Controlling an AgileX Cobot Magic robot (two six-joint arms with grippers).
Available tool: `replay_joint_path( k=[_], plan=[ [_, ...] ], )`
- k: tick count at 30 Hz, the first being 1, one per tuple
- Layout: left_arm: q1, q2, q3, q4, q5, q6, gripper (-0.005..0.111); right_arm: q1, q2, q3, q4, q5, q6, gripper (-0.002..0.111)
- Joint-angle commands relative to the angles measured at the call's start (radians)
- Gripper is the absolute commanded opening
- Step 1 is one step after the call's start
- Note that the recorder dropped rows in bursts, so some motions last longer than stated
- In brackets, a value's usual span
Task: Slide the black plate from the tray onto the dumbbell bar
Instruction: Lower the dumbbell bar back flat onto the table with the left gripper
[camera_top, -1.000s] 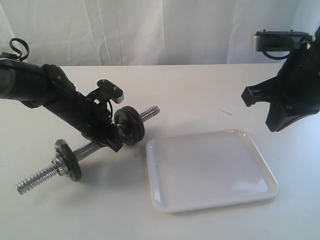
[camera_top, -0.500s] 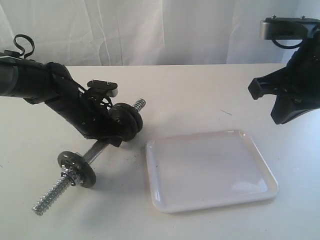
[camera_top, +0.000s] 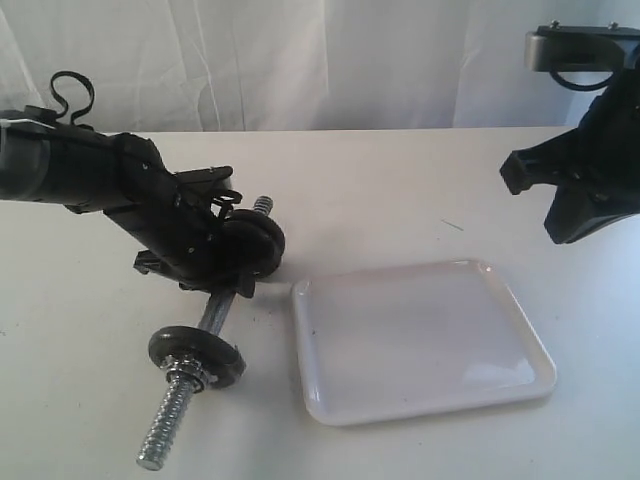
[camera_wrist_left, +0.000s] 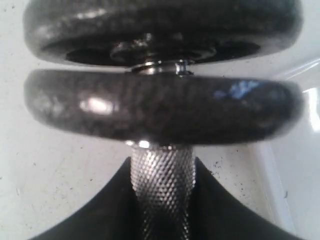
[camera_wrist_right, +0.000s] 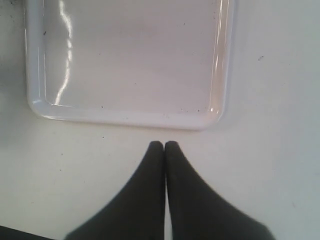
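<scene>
Your left gripper (camera_top: 215, 268) keeps jaws clenched on the dumbbell bar (camera_top: 212, 316) mid-grip to turn it round on the desk (camera_top: 400, 170), black plate (camera_top: 262, 238) already threaded beside another disc (camera_top: 238, 256), off the tray (camera_top: 420, 410), right gripper (camera_wrist_right: 164, 146) parked, jaws clenched on nothing.

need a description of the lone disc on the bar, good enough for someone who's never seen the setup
Find the white tray; just left of it, the chrome bar slants from the left end effector toward the camera. The lone disc sits near the bar's camera-side end, just above the bare threaded tip. It stands alone, apart from the two discs packed together by the end effector.
</scene>
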Motion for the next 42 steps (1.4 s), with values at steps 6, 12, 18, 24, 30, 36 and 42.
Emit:
replay_joint_path(
  k=[6,12,18,24,30,36,42],
  plan=[
    [-0.018,-0.296,0.072,-0.022,-0.069,-0.128,0.000,0.000,-0.037,0.004,0.001,0.001,-0.004,0.000],
    [-0.045,-0.296,0.072,-0.022,-0.135,-0.217,0.000,0.000,-0.043,0.004,0.001,0.001,-0.004,0.000],
    [-0.054,-0.296,0.072,-0.022,-0.151,-0.231,0.000,0.000,-0.066,0.004,0.001,0.001,-0.004,0.000],
    [-0.054,-0.296,0.072,-0.022,-0.146,-0.239,0.000,0.000,-0.082,0.004,0.001,0.001,-0.004,0.000],
    [-0.054,-0.296,0.072,-0.022,-0.141,-0.239,0.000,0.000,-0.084,0.004,0.001,0.001,-0.004,0.000],
    [-0.054,-0.296,0.072,-0.022,-0.121,-0.239,0.000,0.000,-0.084,0.004,0.001,0.001,-0.004,0.000],
    [-0.054,-0.296,0.072,-0.022,-0.121,-0.284,0.000,0.000,-0.084,0.004,0.001,0.001,-0.004,0.000]
  ],
)
